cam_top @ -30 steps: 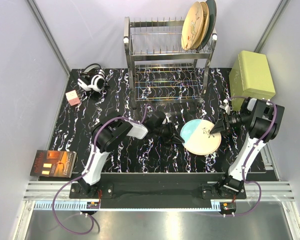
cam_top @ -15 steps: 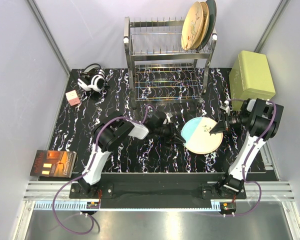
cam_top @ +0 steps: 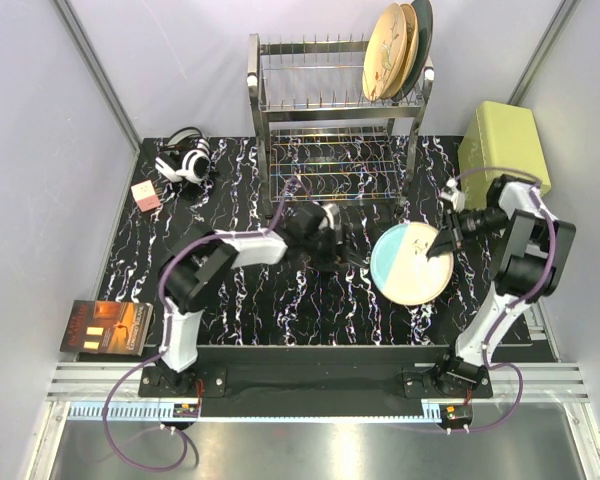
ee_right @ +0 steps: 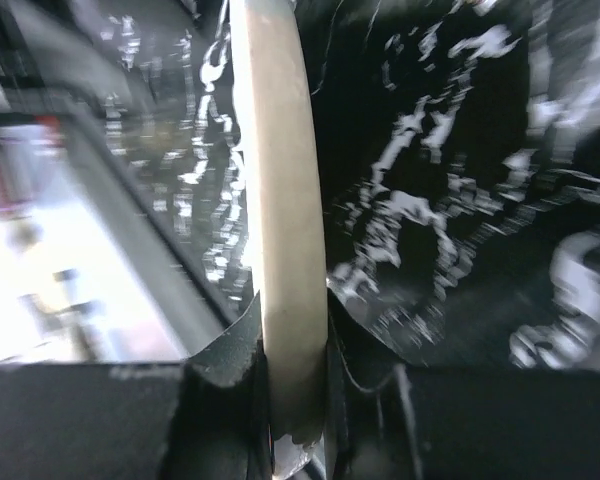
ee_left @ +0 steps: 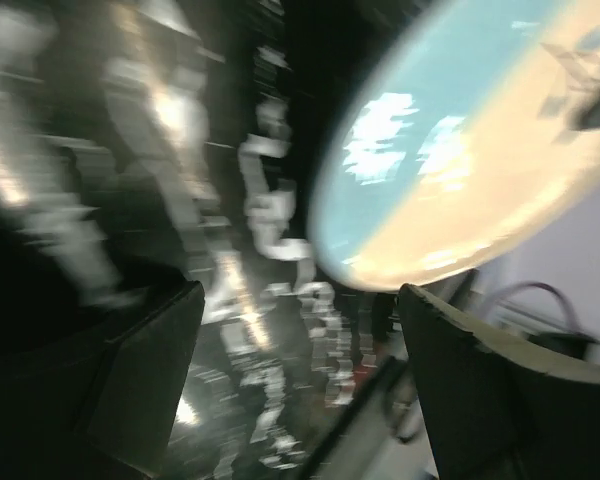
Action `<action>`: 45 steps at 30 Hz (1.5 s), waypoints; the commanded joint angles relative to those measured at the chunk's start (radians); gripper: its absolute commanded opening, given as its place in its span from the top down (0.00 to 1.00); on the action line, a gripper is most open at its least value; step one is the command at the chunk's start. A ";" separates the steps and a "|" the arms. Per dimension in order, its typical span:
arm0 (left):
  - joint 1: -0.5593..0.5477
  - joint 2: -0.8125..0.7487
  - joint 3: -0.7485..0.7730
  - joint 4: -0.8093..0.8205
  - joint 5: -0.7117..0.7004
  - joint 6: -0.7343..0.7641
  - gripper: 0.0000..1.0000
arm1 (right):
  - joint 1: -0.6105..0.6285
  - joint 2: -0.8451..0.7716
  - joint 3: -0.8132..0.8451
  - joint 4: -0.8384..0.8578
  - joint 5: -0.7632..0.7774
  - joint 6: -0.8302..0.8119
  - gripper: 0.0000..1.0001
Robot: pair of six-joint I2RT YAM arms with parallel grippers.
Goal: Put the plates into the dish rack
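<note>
Read the overhead view with 12 o'clock at the far wall. Your right claw is pinching the cream and pale-blue plate by its rim at the plate's 2 o'clock edge. The right wrist view confirms it: the plate's pale rim runs edge-on between the two fingers, which press it from both sides.

The plate sits right of the table's middle, at 6 o'clock from the rack's right end and close to it, with its blue half toward 9 o'clock. It looks tipped up off the black veined mat. You cannot tell whether its lower rim touches the mat.

Your left claw hangs at 9 o'clock from the plate, near it but not touching. Its fingers are spread wide with nothing between them, and the plate shows beyond them, blurred.

Two orange plates and a dark teal plate stand on edge in the rack's top tier, at its right end.

A green box stands at 3 o'clock from the rack. A book lies partly on the mat at 8 o'clock.
</note>
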 commanded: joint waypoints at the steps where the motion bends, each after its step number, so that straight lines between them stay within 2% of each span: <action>1: 0.126 -0.120 -0.080 -0.310 -0.220 0.333 0.12 | -0.001 -0.232 0.095 -0.110 0.061 -0.002 1.00; 7: 0.189 -0.333 -0.169 -0.344 -0.267 0.473 0.10 | 0.026 -0.456 0.205 -0.146 0.163 0.067 1.00; 9: 0.200 -0.386 -0.197 -0.343 -0.290 0.489 0.07 | 0.075 -0.510 0.263 -0.144 0.227 0.081 1.00; 13: 0.229 -0.548 -0.267 -0.320 -0.339 0.507 0.03 | 0.138 -0.636 0.400 -0.135 0.259 0.075 1.00; 16: 0.240 -0.637 -0.331 -0.324 -0.418 0.524 0.02 | 0.167 -0.702 0.492 -0.020 0.264 0.209 1.00; 17: 0.241 -0.656 -0.344 -0.321 -0.430 0.530 0.02 | 0.171 -0.719 0.524 0.020 0.264 0.307 1.00; 21: 0.290 -0.713 -0.361 -0.324 -0.447 0.593 0.02 | 0.207 -0.797 0.572 0.254 0.256 0.513 1.00; 25: 0.350 -0.723 -0.339 -0.328 -0.433 0.607 0.03 | 0.244 -0.758 0.679 0.368 0.264 0.738 1.00; 30: 0.448 -0.759 -0.338 -0.315 -0.395 0.587 0.04 | 0.301 -0.557 1.004 0.405 0.344 0.943 1.00; 31: 0.464 -0.766 -0.341 -0.317 -0.395 0.581 0.04 | 0.313 -0.523 1.116 0.404 0.365 0.985 1.00; 34: 0.516 -0.792 -0.350 -0.315 -0.408 0.561 0.04 | 0.423 -0.405 1.276 0.410 0.523 0.989 1.00; 35: 0.540 -0.799 -0.352 -0.320 -0.419 0.552 0.04 | 0.456 -0.385 1.291 0.428 0.624 0.977 1.00; 36: 0.553 -0.809 -0.352 -0.324 -0.422 0.548 0.04 | 0.532 -0.359 1.296 0.442 0.676 0.960 1.00; 39: 0.587 -0.826 -0.347 -0.329 -0.432 0.532 0.05 | 0.640 -0.340 1.243 0.534 0.885 0.889 1.00; 40: 0.597 -0.831 -0.346 -0.329 -0.428 0.521 0.05 | 0.710 -0.336 1.200 0.566 0.952 0.860 1.00; 41: 0.610 -0.832 -0.347 -0.326 -0.433 0.498 0.05 | 0.745 -0.328 1.184 0.638 1.074 0.825 1.00; 45: 0.616 -0.857 -0.367 -0.323 -0.453 0.470 0.04 | 0.839 -0.241 1.199 0.808 1.328 0.788 1.00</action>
